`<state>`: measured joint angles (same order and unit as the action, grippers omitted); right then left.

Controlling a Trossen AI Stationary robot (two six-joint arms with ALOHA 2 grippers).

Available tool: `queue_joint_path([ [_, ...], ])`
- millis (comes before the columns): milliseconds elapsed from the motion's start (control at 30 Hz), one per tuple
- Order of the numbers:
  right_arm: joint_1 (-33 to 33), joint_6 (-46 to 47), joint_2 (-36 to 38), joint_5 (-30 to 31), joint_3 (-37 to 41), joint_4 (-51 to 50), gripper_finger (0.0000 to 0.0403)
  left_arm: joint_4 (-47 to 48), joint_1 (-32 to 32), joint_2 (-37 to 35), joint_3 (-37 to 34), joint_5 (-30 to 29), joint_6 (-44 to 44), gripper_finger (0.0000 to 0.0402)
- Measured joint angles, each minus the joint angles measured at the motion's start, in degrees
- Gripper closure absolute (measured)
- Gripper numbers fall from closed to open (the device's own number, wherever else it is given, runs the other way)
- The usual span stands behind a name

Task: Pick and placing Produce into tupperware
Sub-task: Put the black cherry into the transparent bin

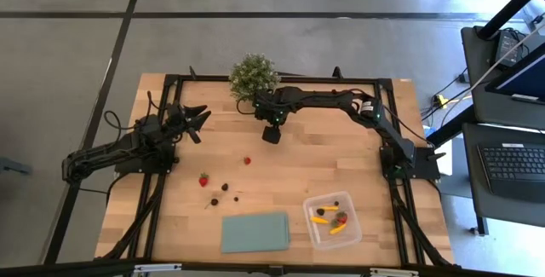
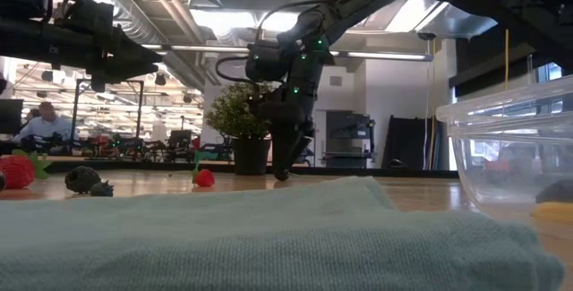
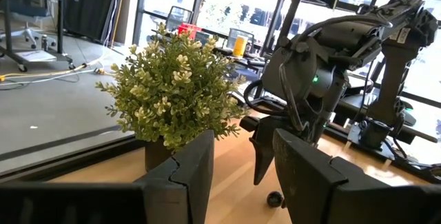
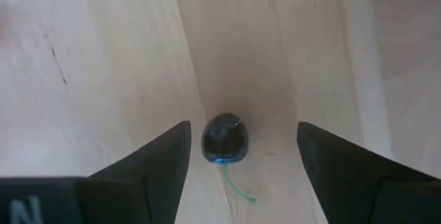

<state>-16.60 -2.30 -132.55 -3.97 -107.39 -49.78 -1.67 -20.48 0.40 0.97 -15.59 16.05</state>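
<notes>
So the right gripper [image 4: 241, 155] hangs fingers spread over a small dark round berry with a green stem [image 4: 224, 139] on the pale wooden surface [image 1: 341, 166], near the bushy green potted plant [image 1: 253, 74]. Left gripper [image 1: 197, 119] waits half-open, empty. Next: drop, pinch, carry to the clear plastic tupperware box [image 1: 332, 220].

The potted plant [image 1: 254, 74] stands at the middle of the tabletop's [image 1: 341, 153] far edge; just beside it the right pincer [image 1: 272, 134] hangs with a dark berry [image 4: 224, 139] on the wood between its spread fingers; the left pincer [image 1: 198, 122] sits toward the left edge; strawberries [image 1: 203, 179] and berries [image 1: 226, 187] lie mid-tabletop; the folded cloth [image 1: 255, 231] lies at the near edge; the tupperware [image 1: 319, 236] sits toward the near right corner, holding several pieces of produce [image 1: 339, 222].
</notes>
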Motion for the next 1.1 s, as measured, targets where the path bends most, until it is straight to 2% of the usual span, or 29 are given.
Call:
queue_joint_path([
  [667, 0.02, -0.65, -2.19, 2.71, -0.17, -0.63, 0.0144, 0.02, 0.01, 0.01, -0.02, 0.02, 0.07, 0.0259],
  [800, 0.00, -0.46, -2.25, 2.78, -0.17, -0.66, 0.0170, 0.02, -0.01, 0.01, 0.00, 0.04, 0.07, 0.0259],
  [1100, 0.00, -0.33, -2.29, 2.84, -0.15, -0.77, 0.0256, 0.02, 0.00, 0.01, 0.00, 0.03, 0.07, 0.0259],
])
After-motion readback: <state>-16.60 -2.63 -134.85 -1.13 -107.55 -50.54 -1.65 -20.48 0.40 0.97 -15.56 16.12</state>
